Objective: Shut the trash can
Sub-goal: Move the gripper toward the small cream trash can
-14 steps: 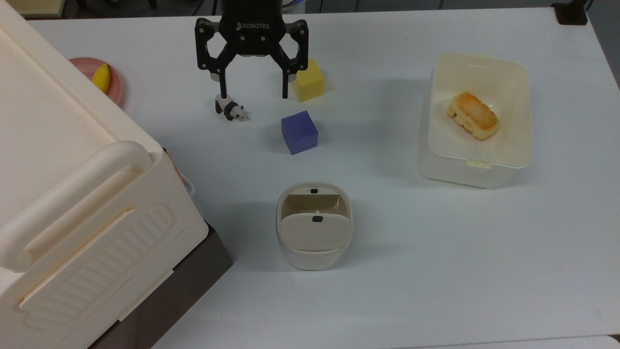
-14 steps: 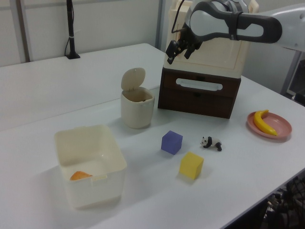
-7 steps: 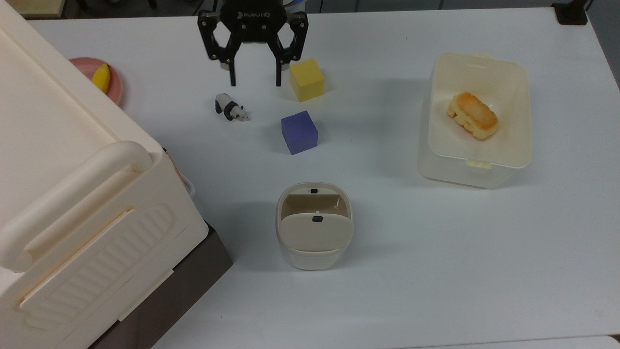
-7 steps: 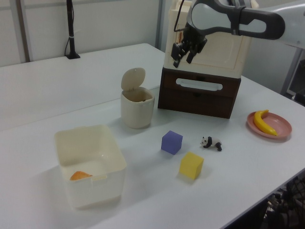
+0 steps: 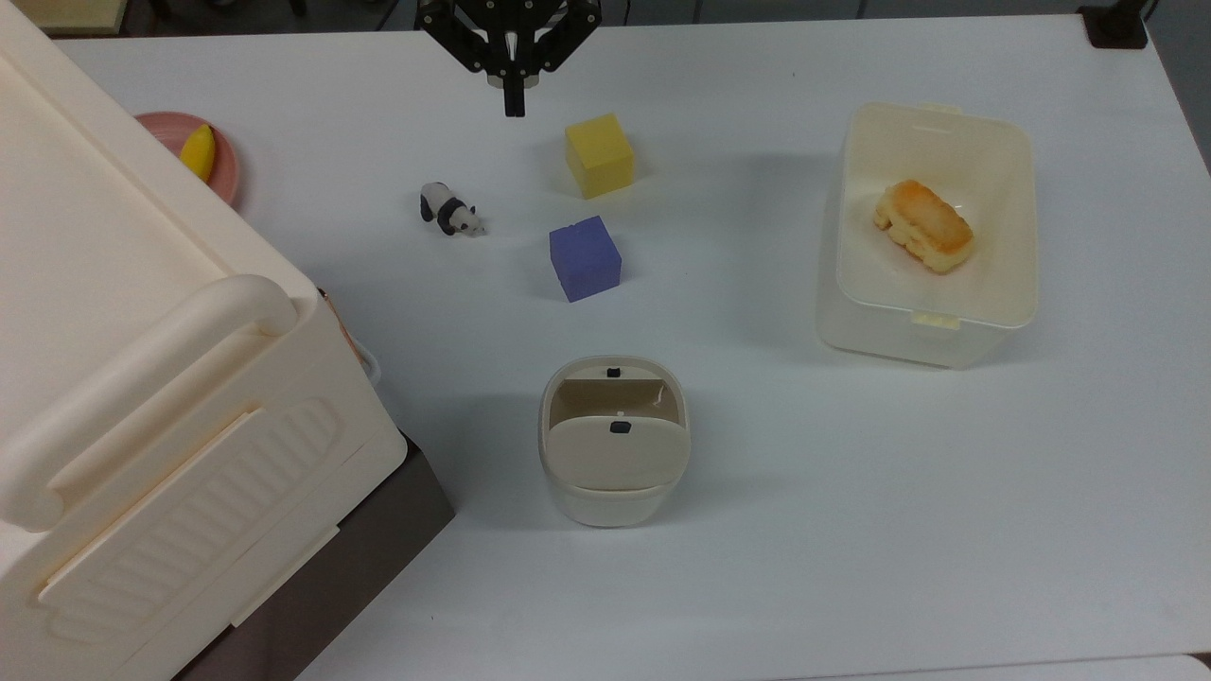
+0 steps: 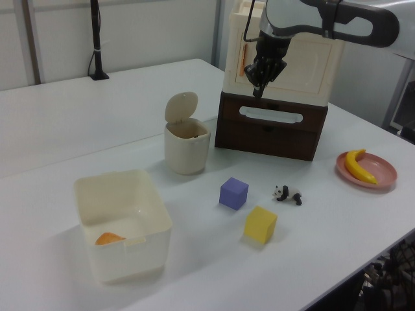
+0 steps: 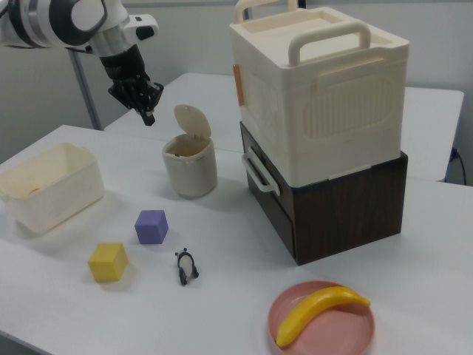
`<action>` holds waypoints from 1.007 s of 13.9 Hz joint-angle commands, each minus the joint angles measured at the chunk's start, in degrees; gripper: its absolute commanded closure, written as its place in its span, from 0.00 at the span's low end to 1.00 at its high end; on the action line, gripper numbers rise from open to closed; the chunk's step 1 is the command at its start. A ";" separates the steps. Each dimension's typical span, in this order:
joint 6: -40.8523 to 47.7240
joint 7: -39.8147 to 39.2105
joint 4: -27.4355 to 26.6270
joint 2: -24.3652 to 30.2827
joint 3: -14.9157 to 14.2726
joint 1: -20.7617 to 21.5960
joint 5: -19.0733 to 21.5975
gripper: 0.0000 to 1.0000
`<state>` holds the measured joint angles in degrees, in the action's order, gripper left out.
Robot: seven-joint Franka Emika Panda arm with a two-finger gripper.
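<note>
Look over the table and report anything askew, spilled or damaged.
Nothing is spilled or broken. The one thing not as it should be: the small cream-beige trash can has its flat hinged lid standing open, with the gripper high above the table.

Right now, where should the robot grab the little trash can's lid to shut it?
Probably the lid's rounded top edge is best. The lid stands upright on its hinge at the back of the trash can, so that free edge sticks up highest. I'd bring the gripper down from above and behind the lid, then push it forward over the opening. Its fingers are shut, so pushing suits better than pinching.
</note>
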<state>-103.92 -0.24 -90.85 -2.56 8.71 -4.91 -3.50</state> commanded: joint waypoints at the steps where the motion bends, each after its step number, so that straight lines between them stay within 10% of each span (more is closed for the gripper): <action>1: -1.27 -2.74 -0.73 0.10 -0.62 0.25 0.86 1.00; 14: -26.50 -3.87 2.52 -7.81 -1.24 -2.38 0.60 1.00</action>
<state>-126.58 -1.35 -89.69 -8.64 7.96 -6.63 -3.50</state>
